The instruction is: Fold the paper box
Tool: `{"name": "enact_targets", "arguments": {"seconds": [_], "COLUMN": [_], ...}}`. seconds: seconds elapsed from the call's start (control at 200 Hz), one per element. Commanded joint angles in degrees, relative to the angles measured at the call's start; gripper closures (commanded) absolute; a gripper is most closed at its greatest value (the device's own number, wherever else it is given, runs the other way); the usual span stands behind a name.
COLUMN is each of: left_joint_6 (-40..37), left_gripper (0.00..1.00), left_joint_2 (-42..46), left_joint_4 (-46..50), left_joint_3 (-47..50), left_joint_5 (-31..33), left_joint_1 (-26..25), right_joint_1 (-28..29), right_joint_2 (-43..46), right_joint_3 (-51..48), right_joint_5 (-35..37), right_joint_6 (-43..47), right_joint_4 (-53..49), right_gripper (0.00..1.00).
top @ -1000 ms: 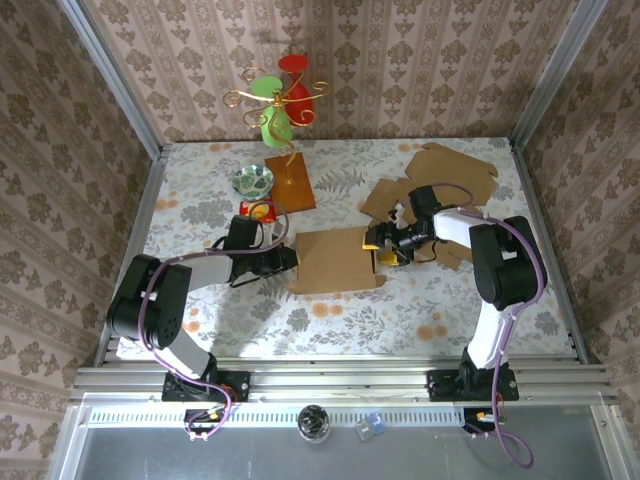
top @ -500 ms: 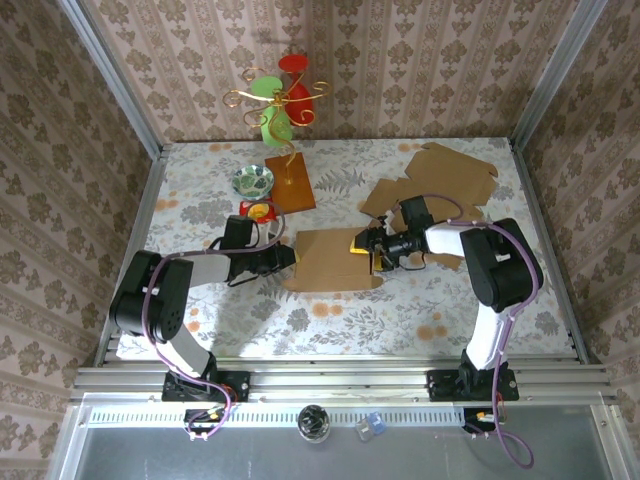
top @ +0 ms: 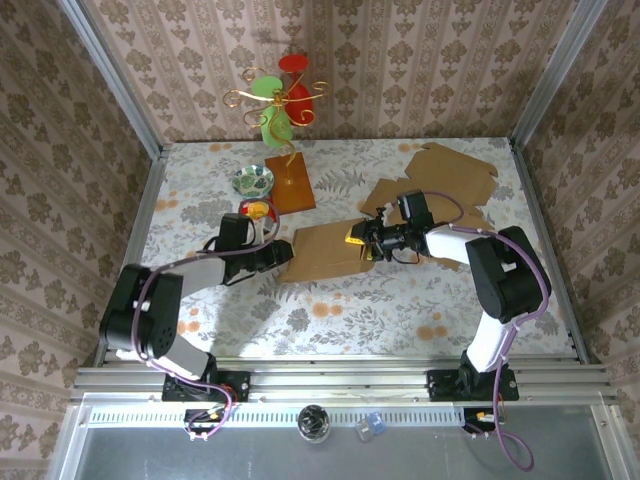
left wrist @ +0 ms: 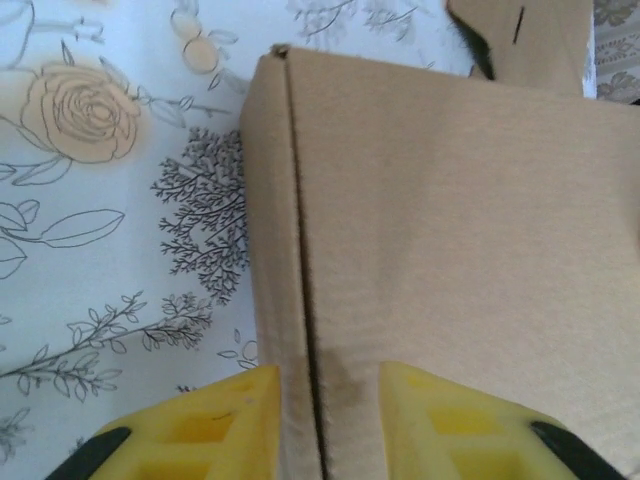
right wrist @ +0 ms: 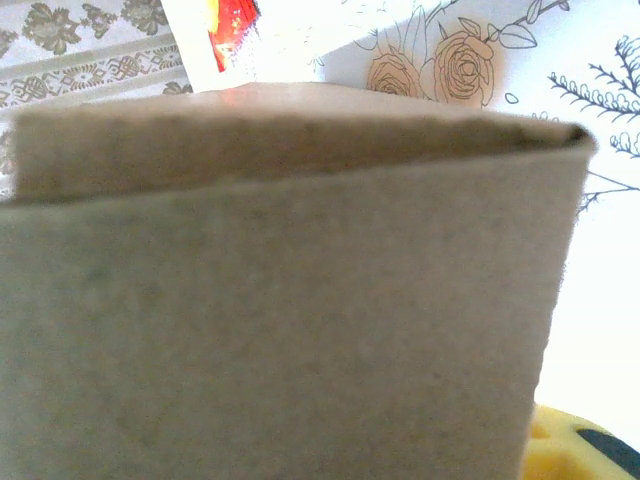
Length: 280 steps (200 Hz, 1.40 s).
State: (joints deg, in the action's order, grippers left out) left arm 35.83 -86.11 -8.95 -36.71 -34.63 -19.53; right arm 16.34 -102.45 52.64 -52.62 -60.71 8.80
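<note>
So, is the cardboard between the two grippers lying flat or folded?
Folded, at least partly: in the left wrist view the cardboard bends along a crease, with one panel turned down.

Table: floral cloth (top: pixel 330 310) across the whole top, metal rails along the edges.
Centre: there's the paper box (top: pixel 320 255), brown card, partly folded; whether it sits flat on the cloth can't be told.
Far right: a flat cardboard sheet (top: pixel 450 175) with cut flaps, spread on the cloth.
Far middle: a wooden base (top: pixel 290 182), and up from it a gold wire stand (top: pixel 280 100) with red and green discs.
Just left of the base: a small patterned bowl (top: pixel 255 181).
Near side of the bowl: a little red and yellow item (top: pixel 256 209), too small to name.
</note>
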Motion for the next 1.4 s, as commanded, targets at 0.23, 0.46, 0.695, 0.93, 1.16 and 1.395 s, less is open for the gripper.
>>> {"name": "enact_targets", "arguments": {"seconds": [0.23, 0.46, 0.695, 0.93, 1.16, 1.395], "left_joint_6": [-25.44, -43.38, -60.76, -74.30, -81.60, -80.15], "left_gripper": [0.57, 0.41, 0.33, 0.16, 0.13, 0.12], "left_joint_2": [20.77, 30.54, 30.66, 29.85, 24.51, 19.80], "left_joint_4": [1.94, 8.24, 24.65, 30.84, 34.37, 28.45], "left_joint_3": [1.09, 0.84, -4.33, -6.09, -8.28, -8.09], "left_joint_5": [5.74, 2.34, 1.50, 1.70, 0.76, 0.09], "left_joint_1": [-8.71, -11.62, -13.64, -14.66, -15.01, -16.09], "right_joint_1": [-0.64, -1.82, -2.63, -3.59, -5.43, -6.36], "right_joint_2": [4.32, 8.41, 13.46, 15.84, 17.80, 17.73], "right_joint_3": [0.03, -2.90, -5.26, -7.02, -8.08, -8.58], "right_joint_5": [-0.01, -0.38, -0.67, -3.42, -6.09, -8.19], "right_joint_6": [-10.63, -22.45, -32.23, -36.95, -36.21, -33.83], "right_joint_4": [-6.43, -8.24, -15.56, -21.78, -28.78, -33.76], "right_gripper": [0.62, 0.63, 0.67, 0.66, 0.66, 0.67]}}
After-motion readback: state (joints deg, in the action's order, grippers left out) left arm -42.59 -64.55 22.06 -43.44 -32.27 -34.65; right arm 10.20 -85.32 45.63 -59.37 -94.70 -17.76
